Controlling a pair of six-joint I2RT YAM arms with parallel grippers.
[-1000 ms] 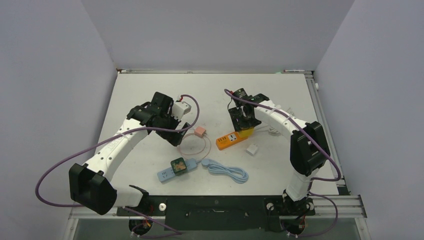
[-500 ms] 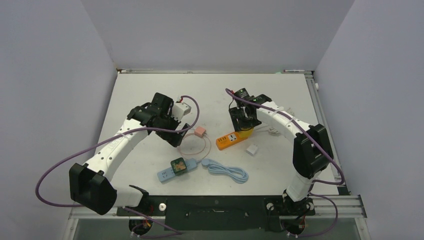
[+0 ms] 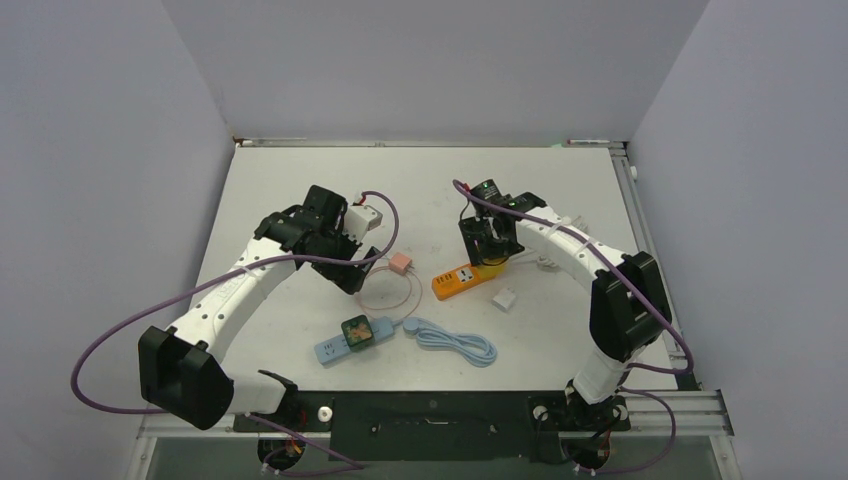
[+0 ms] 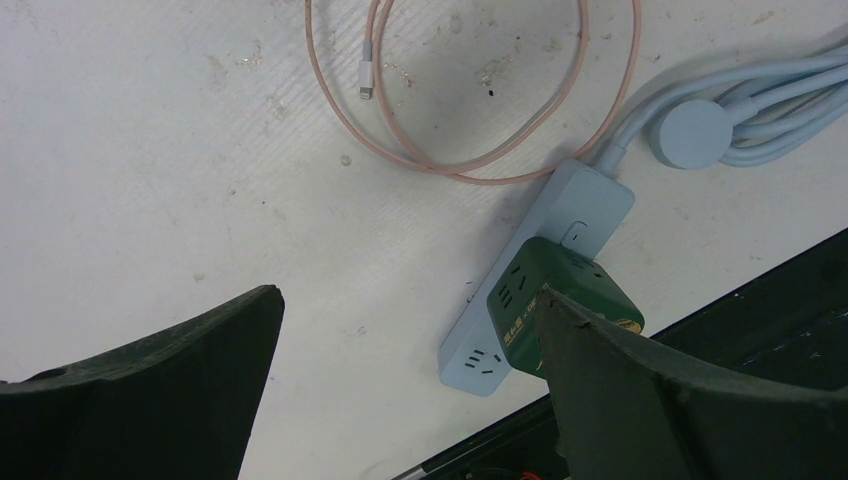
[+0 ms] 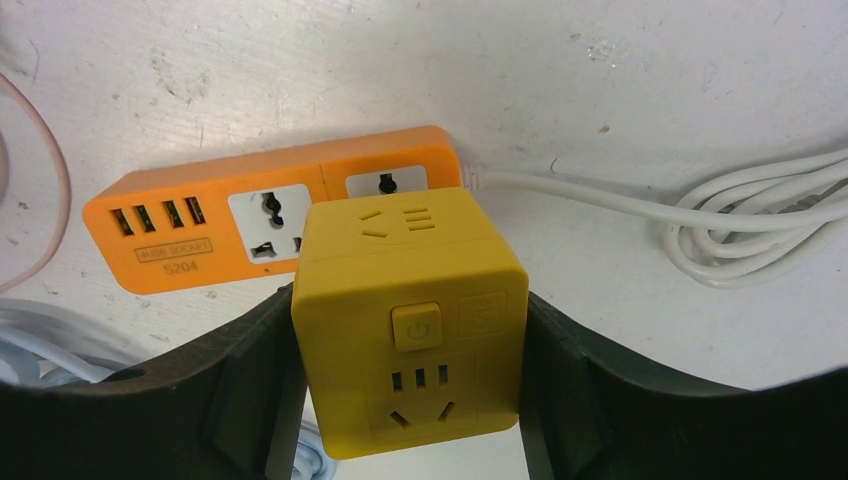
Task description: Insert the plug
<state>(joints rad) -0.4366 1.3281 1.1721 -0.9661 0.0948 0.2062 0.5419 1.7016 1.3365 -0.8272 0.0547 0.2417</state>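
My right gripper (image 5: 410,385) is shut on a yellow cube plug (image 5: 410,320), one finger on each side face. The cube sits over the right half of the orange power strip (image 5: 200,235) and covers part of it; its prongs are hidden. From above, the right gripper (image 3: 487,245) and yellow plug (image 3: 490,267) stand at the strip's (image 3: 455,282) far end. My left gripper (image 4: 405,300) hangs open over the table, nothing between its fingers, and in the top view the left gripper (image 3: 352,270) is left of centre.
A light blue power strip (image 4: 575,215) carrying a green cube (image 4: 545,290) lies near the front edge, its blue cable (image 3: 455,342) coiled to the right. A pink cable loop (image 4: 470,170), pink adapter (image 3: 401,263), small white adapter (image 3: 504,299) and white cord (image 5: 740,220) lie around.
The right arm's elbow has swung slightly to the right while its gripper stays over the orange strip with the yellow plug. The left arm has not moved.
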